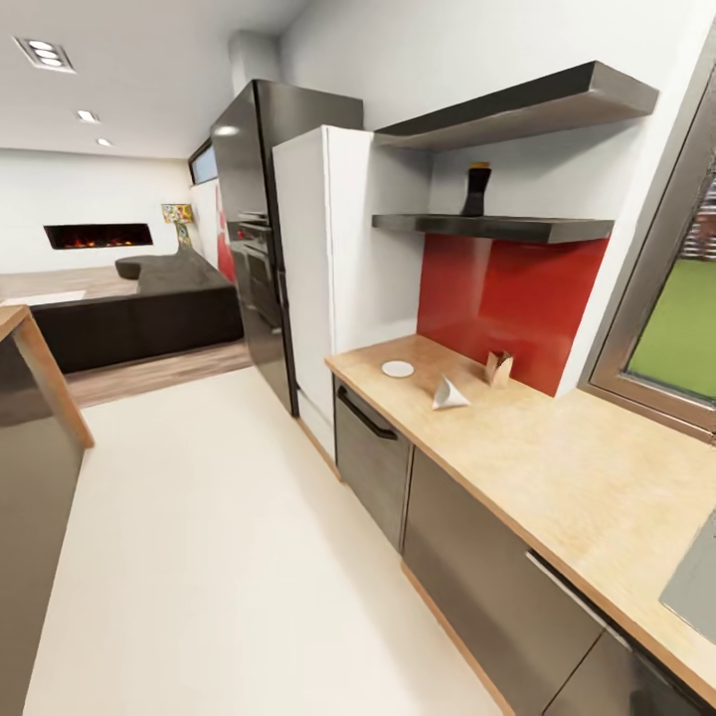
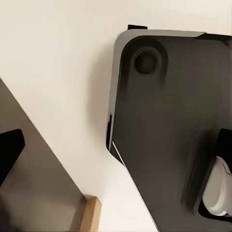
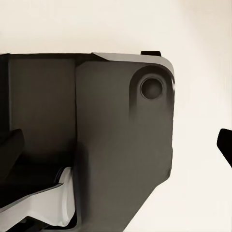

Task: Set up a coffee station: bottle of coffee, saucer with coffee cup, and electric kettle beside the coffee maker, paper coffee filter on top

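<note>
the dark bottle of coffee [image 1: 477, 189] stands on the lower grey wall shelf [image 1: 517, 229], above the red splashback. on the pale wooden countertop [image 1: 557, 467] lie a round white saucer [image 1: 398, 369] and a white paper cone filter [image 1: 448, 395], tipped over. both arms hang over the robot's dark base [image 2: 164, 125]; i cannot tell how either gripper stands.
</note>
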